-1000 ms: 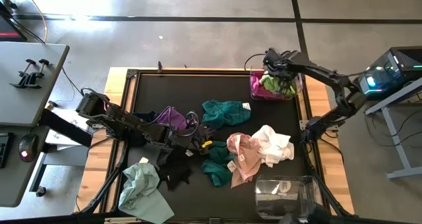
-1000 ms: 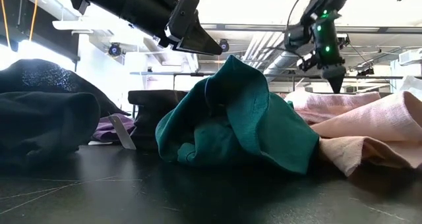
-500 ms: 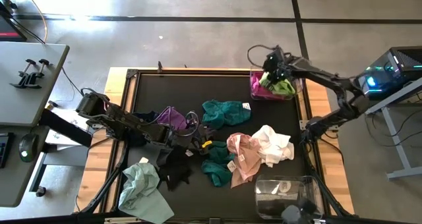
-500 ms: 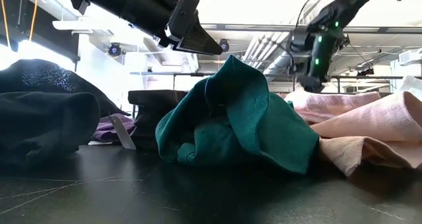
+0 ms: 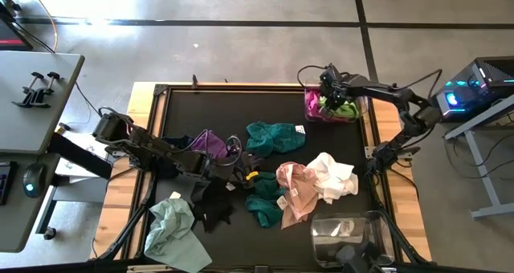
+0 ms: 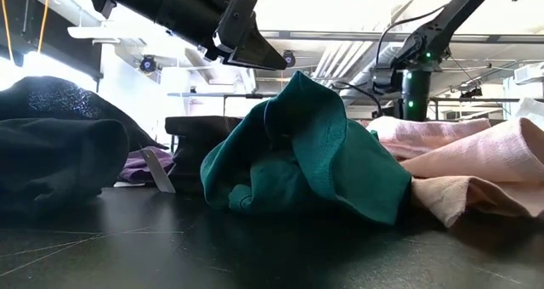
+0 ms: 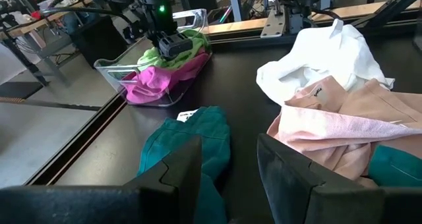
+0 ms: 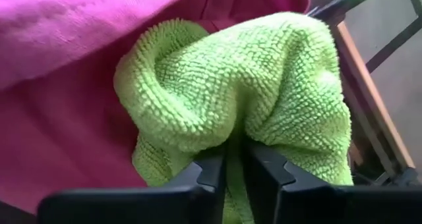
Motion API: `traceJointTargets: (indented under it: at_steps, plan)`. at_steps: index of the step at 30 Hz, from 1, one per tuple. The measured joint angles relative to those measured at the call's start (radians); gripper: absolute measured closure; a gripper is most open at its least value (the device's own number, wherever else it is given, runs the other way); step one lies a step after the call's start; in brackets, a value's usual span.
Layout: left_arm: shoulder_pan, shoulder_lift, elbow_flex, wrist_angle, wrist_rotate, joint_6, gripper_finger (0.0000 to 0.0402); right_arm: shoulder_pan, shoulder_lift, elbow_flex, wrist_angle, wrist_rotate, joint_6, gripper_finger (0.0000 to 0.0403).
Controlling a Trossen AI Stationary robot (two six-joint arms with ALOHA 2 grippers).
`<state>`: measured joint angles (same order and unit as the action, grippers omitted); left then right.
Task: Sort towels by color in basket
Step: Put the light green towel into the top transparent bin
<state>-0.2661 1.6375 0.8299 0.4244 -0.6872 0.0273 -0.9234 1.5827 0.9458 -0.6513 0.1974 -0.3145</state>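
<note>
A clear basket [image 5: 308, 117] at the table's far right corner holds a magenta towel [image 5: 313, 109] and a lime green towel [image 5: 348, 108]. My right gripper [image 5: 328, 96] reaches down into it and is shut on the lime green towel [image 8: 264, 85]. Loose towels lie on the black mat: teal [image 5: 275, 136], purple [image 5: 209, 144], white [image 5: 333, 175], pink [image 5: 295, 189], a second teal [image 5: 263, 207], black [image 5: 213, 209] and pale mint [image 5: 173, 229]. My left gripper [image 5: 239, 162] hovers open above the mat's middle, over the teal towel [image 7: 191, 138]. My right gripper pinches a raised fold of the lime green towel [image 8: 232, 133] between its two fingers [image 8: 210, 174]. It comes from above, pointing down into the basket. The towel bulges up in a hump beyond the fingers and lies on the magenta towel [image 8: 59, 118] inside the basket.
A second clear container [image 5: 349, 233] stands at the near right corner. A wooden frame [image 5: 144, 128] borders the black mat. A grey side table [image 5: 32, 96] with clamps stands left of the table. Bare mat lies along the far edge, left of the basket.
My right gripper has moved over the basket toward the table's left edge and sunk down onto the lime green towel. My left arm has kept still, and the loose towels lie as before.
</note>
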Motion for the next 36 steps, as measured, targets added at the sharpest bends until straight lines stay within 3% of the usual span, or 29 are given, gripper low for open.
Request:
traceJointTargets:
  at_steps: [8, 15, 25, 33, 36]
  plan:
    - [0.0, 0.0, 0.0, 0.0, 0.0, 0.001, 0.0268, 0.0, -0.025, 0.06, -0.059, -0.015, 0.0, 0.0283]
    - [0.0, 0.0, 0.0, 0.0, 0.0, 0.001, 0.0268, 0.0, -0.024, 0.047, -0.065, -0.018, -0.05, 0.0275]
    - [0.0, 0.0, 0.0, -0.001, 0.0, 0.002, 0.0268, -0.063, -0.024, 0.033, -0.046, -0.119, -0.068, 0.0323]
    - [0.0, 0.0, 0.0, -0.001, 0.0, 0.002, 0.0268, -0.079, -0.024, 0.032, -0.039, -0.121, -0.063, 0.0391]
    - [0.0, 0.0, 0.0, -0.001, 0.0, 0.002, 0.0268, -0.079, -0.024, 0.032, -0.032, -0.12, -0.061, 0.0396]
